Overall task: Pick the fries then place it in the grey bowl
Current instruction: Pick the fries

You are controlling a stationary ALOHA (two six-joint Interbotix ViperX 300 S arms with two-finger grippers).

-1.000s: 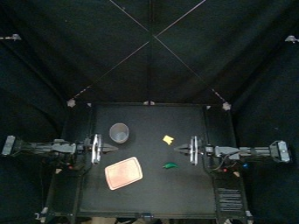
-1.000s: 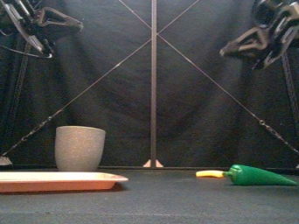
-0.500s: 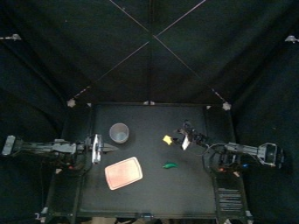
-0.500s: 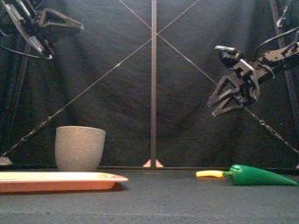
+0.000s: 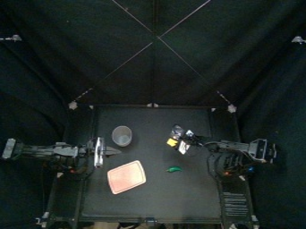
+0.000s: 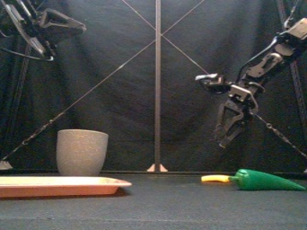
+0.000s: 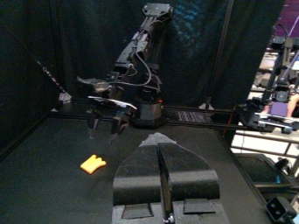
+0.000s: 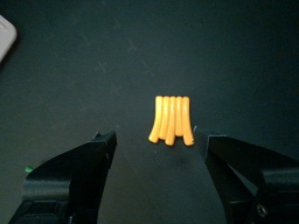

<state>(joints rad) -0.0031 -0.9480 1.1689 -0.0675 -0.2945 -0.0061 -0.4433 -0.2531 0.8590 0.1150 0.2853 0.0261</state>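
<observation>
The black counter [image 5: 149,121] stands inside black curtains. The fries [image 8: 172,119] lie flat on it, right of the middle, well apart from the grey cup [image 6: 82,152], with a green toy [image 6: 267,181] nearer the front. The right hand [image 8: 160,138] hangs above the fries, spread wide and touching nothing. The left hand [image 7: 163,162] rests at the left side by the pink tray [image 5: 127,176], its jaws pressed together.

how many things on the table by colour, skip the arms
grey: 1, the grey bowl
pink: 1, the tray
yellow-orange: 1, the fries
green: 1, a toy vegetable
total: 4
</observation>
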